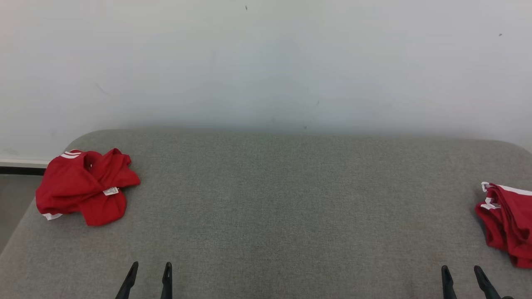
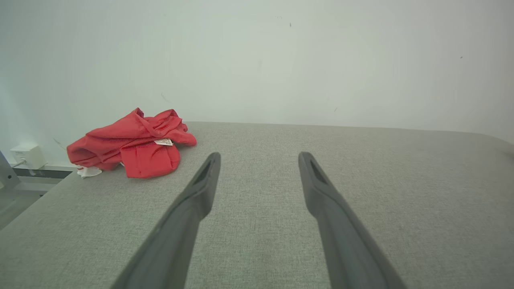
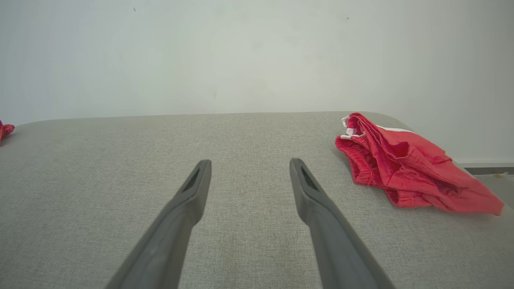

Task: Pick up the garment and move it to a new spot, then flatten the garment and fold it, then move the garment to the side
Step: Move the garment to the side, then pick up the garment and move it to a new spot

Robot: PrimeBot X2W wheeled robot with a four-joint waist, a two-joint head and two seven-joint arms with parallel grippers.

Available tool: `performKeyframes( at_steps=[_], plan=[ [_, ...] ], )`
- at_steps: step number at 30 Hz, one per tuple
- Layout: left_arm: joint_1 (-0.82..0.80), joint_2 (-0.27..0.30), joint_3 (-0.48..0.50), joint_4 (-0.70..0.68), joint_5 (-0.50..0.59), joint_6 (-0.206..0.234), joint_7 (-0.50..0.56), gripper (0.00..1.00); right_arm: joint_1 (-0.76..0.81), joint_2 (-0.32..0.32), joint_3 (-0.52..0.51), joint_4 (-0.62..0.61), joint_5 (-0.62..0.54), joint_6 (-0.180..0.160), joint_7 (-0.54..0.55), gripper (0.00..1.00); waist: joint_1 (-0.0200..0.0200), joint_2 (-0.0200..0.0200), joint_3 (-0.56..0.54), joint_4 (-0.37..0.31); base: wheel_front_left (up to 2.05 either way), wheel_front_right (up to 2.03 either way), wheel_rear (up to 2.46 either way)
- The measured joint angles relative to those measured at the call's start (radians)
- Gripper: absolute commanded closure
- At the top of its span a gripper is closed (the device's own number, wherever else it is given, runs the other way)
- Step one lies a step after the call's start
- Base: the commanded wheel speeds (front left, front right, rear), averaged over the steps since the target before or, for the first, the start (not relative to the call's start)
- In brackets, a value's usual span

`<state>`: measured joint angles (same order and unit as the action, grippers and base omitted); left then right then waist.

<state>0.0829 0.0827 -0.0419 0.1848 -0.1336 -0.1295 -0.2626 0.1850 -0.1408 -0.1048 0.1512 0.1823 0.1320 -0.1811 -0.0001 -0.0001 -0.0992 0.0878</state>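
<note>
One garment [image 1: 85, 187], ahead, left of left pincer [image 1: 151, 265]

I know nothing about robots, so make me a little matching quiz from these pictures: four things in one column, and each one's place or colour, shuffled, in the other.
Things:
1. left red garment
2. right red garment
3. white label
4. padded surface

Places or colours:
A. grey, bearing both garments
B. at the head view's right edge, partly cut off
C. lying on top of a crumpled red heap
D. bunched up near the far left corner

Pairs: 1-D, 2-B, 3-C, 4-A.
</note>
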Motion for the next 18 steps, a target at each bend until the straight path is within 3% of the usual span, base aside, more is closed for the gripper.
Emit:
performKeyframes(
  at_steps=[18],
  plan=[
    [0.001, -0.003, -0.014, 0.001, -0.009, 0.0, 0.0, 0.0, 0.001, 0.029, 0.013, 0.023, 0.0, 0.0, -0.001, 0.0, 0.0002, 0.0001, -0.005, 0.012, 0.0, 0.0, 0.0]
  ],
)
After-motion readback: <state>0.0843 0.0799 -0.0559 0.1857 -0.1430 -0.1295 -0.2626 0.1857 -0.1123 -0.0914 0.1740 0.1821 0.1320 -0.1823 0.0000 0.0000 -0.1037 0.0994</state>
